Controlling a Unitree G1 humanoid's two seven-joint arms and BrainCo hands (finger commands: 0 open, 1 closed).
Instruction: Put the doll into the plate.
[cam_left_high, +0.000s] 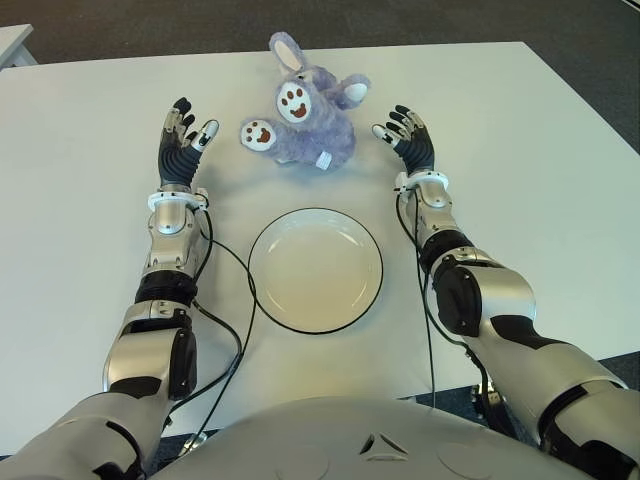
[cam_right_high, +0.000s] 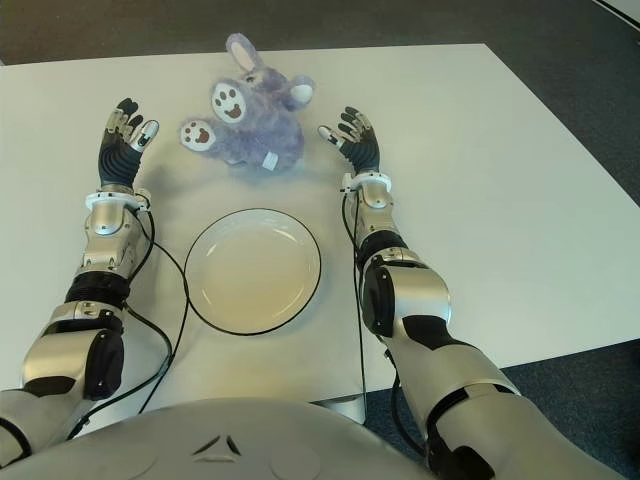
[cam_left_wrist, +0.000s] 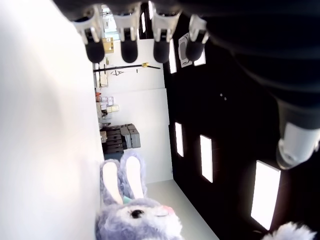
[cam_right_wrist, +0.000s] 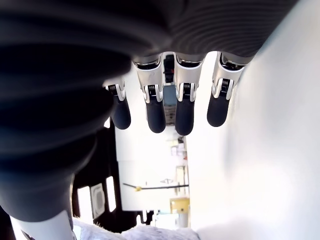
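Both hands, left hand (cam_left_high: 183, 140) and right hand (cam_left_high: 408, 135), spread empty beside the doll (cam_left_high: 300, 115) (plate (cam_left_high: 268, 290) nearer).

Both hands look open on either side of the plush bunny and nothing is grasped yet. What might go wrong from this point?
1. The doll is soft and lopsided, with a paw and ears sticking out; the left hand and right hand, both open and apart from it, may squeeze unevenly and let it slip.
2. The plate lies just in front of the doll, so a low carry could nudge its rim.
3. Cables trail along the left forearm beside the plate and might snag.
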